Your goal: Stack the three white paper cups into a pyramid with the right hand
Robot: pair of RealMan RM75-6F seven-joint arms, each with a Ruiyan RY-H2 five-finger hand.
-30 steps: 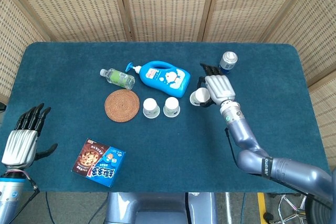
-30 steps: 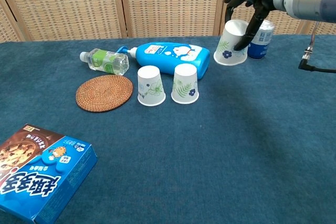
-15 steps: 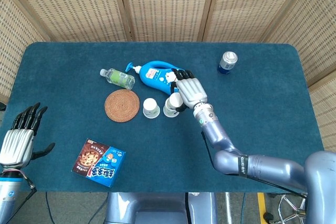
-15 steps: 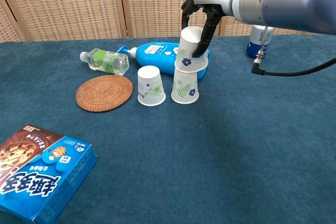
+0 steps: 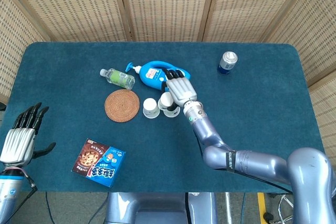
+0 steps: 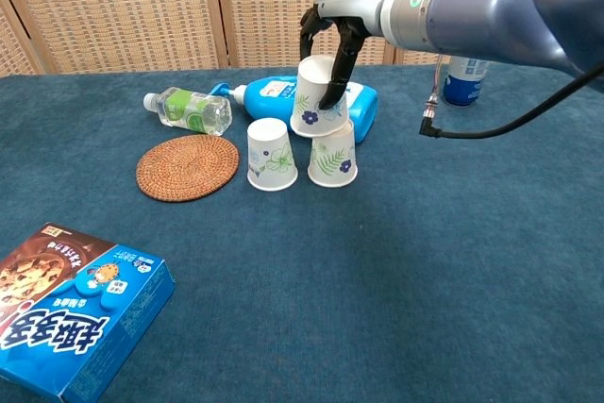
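Note:
Two white paper cups stand upside down side by side on the blue cloth: the left cup and the right cup. My right hand grips the third cup from above, upside down and tilted, just over the left part of the right cup. Its rim looks to be at the right cup's top; contact is unclear. My left hand hangs open at the table's near left edge, holding nothing.
A blue detergent bottle lies right behind the cups. A small clear bottle and a woven coaster are to their left. A blue can stands far right. A biscuit box lies near left.
My right hand carried the third cup leftward from beside the can to above the right standing cup, and in the last half second shifted it further left and slightly lower. The left hand stayed put.

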